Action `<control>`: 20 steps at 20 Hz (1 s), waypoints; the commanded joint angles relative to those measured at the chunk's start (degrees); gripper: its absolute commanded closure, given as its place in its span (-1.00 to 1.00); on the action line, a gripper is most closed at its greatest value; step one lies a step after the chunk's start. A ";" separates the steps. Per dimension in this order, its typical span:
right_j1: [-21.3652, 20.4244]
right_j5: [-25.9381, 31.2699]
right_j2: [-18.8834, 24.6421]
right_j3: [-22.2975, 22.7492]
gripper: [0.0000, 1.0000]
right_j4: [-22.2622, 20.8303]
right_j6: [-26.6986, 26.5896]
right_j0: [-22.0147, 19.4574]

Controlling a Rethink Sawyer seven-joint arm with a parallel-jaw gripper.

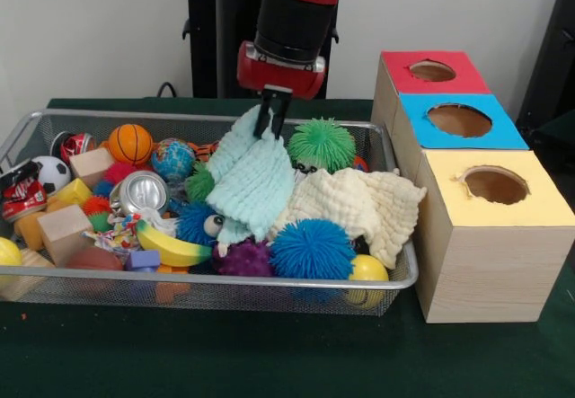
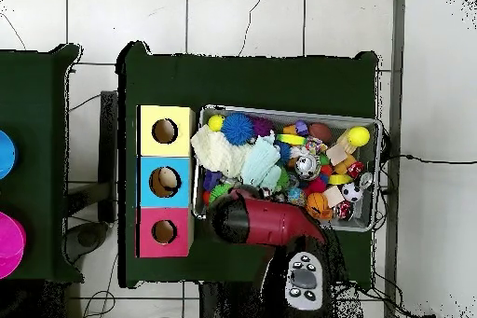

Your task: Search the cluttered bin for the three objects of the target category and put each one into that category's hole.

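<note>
My gripper [image 1: 269, 118] hangs over the middle of the wire bin [image 1: 225, 286], shut on the top edge of a mint-green cloth [image 1: 252, 179]. The cloth droops from the fingers onto the toys below. A cream cloth [image 1: 361, 204] lies crumpled at the bin's right end, beside the boxes. Three holed boxes stand in a row to the right: red [image 1: 400, 73], blue [image 1: 422, 119] and yellow [image 1: 539, 205]. In the overhead view the red arm [image 2: 270, 224] covers the gripper; the mint cloth [image 2: 264, 160] and the cream cloth [image 2: 215, 150] show next to the boxes [image 2: 165, 156].
The bin holds several toys: a green spiky ball [image 1: 322, 143], a blue spiky ball [image 1: 312, 248], a purple one [image 1: 244, 258], a banana [image 1: 169, 247], a basketball [image 1: 130, 144], a globe ball [image 1: 172, 159], a can [image 1: 142, 191] and wooden blocks [image 1: 64, 233].
</note>
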 commanded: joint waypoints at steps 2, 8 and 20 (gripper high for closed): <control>1.82 5.86 -6.24 2.51 1.00 4.78 17.49 3.81; 0.23 3.19 -8.18 3.47 1.00 4.88 15.39 5.61; -1.49 1.03 -10.27 2.48 1.00 2.43 10.83 3.88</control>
